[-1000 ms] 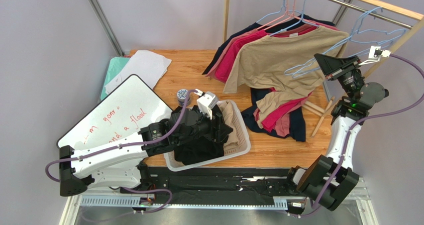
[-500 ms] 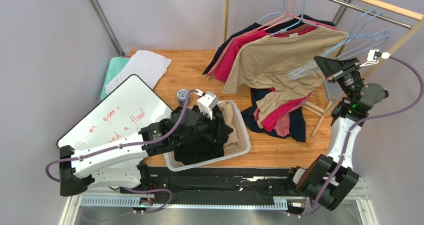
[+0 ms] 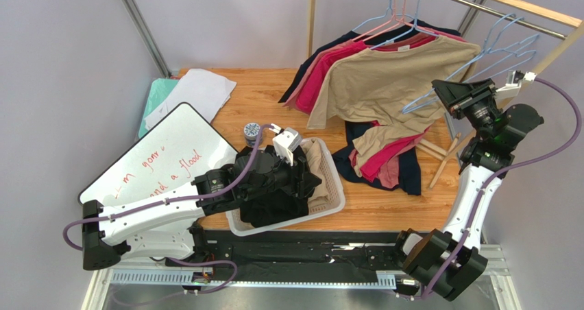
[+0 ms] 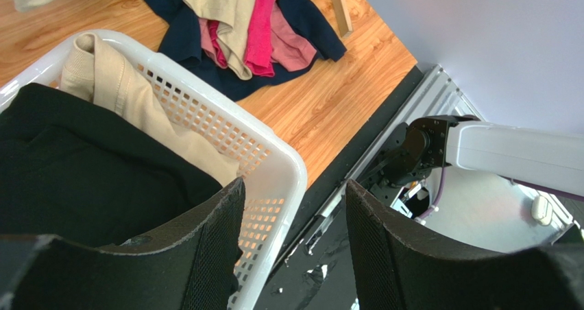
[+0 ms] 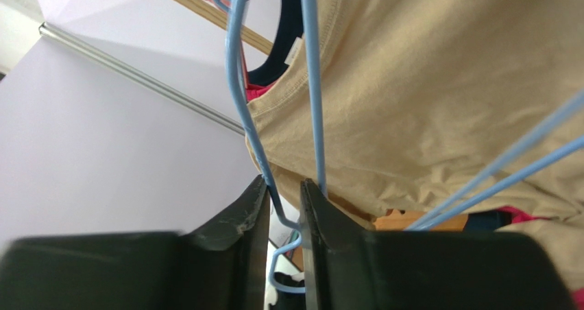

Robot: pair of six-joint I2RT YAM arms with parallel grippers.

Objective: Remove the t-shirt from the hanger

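My right gripper (image 3: 447,96) is opening around the wire of a bare light blue hanger (image 3: 419,104) by the tan t-shirt (image 3: 384,84) that hangs from the wooden rail (image 3: 507,5). In the right wrist view the jaws (image 5: 283,200) are part open around the blue hanger wire (image 5: 308,84) in front of the tan t-shirt (image 5: 439,84). My left gripper (image 3: 312,180) is open and empty over the white basket (image 3: 336,180), which holds a black t-shirt (image 3: 274,210). The left wrist view shows its open jaws (image 4: 295,214) above the basket rim (image 4: 288,166) and the black t-shirt (image 4: 89,180).
Red, pink and navy shirts hang beside the tan one, and their ends pile on the table (image 3: 391,159). Wooden sticks (image 3: 442,156) lie at the right. A whiteboard (image 3: 164,159), white paper (image 3: 199,90) and a small jar (image 3: 252,129) lie at the left.
My right gripper has come down and swung a little right with the blue hanger in it. The left arm has not moved.
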